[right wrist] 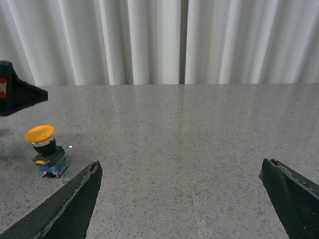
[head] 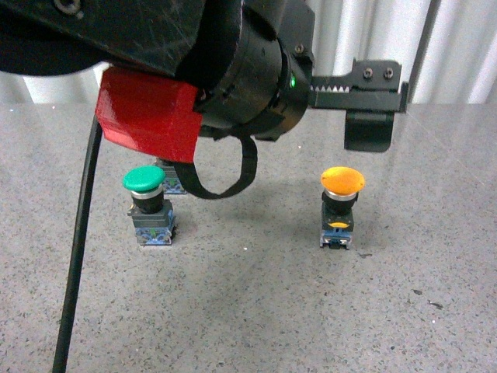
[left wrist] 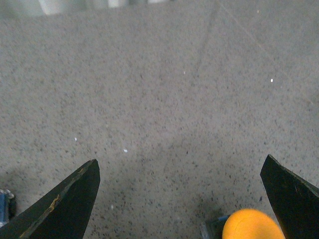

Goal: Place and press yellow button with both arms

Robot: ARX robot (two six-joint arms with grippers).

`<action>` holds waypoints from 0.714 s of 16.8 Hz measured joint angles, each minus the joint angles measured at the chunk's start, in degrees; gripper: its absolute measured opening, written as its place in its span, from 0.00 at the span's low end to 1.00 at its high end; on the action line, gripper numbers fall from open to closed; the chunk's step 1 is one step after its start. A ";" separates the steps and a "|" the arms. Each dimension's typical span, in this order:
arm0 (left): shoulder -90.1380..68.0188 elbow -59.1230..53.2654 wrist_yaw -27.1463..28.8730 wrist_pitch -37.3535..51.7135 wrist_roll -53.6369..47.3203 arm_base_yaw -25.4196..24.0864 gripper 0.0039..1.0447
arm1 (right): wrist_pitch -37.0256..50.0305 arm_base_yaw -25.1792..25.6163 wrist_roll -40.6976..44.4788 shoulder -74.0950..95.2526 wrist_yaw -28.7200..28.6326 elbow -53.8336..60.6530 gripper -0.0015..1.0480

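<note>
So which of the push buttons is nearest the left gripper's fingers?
The yellow button, standing upright on the right, almost beneath the open left gripper. The green button stands well off to the left, below the arm's red panel.

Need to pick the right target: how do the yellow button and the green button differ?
The yellow button has a yellow cap; the green button a green one. The yellow button stands right, alone; the green button stands left, below the red panel in the front view. Both stand upright, with black collars.
</note>
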State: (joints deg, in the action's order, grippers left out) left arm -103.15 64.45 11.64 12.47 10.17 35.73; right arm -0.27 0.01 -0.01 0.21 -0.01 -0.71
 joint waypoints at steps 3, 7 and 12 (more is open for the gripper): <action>5.38 -2.45 2.38 4.76 -3.21 -0.98 0.94 | 0.00 0.00 0.00 0.00 -0.02 0.00 0.94; 26.62 -13.38 8.87 12.39 -14.84 -8.92 0.91 | 0.02 0.00 0.00 0.00 -0.02 0.00 0.94; 53.96 -38.42 2.95 12.35 -10.56 -22.10 0.34 | 0.02 0.00 0.00 0.00 -0.02 0.00 0.94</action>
State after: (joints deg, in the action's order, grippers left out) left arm -49.19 26.02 14.59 24.82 -0.38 13.63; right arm -0.25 0.01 -0.01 0.21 -0.03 -0.71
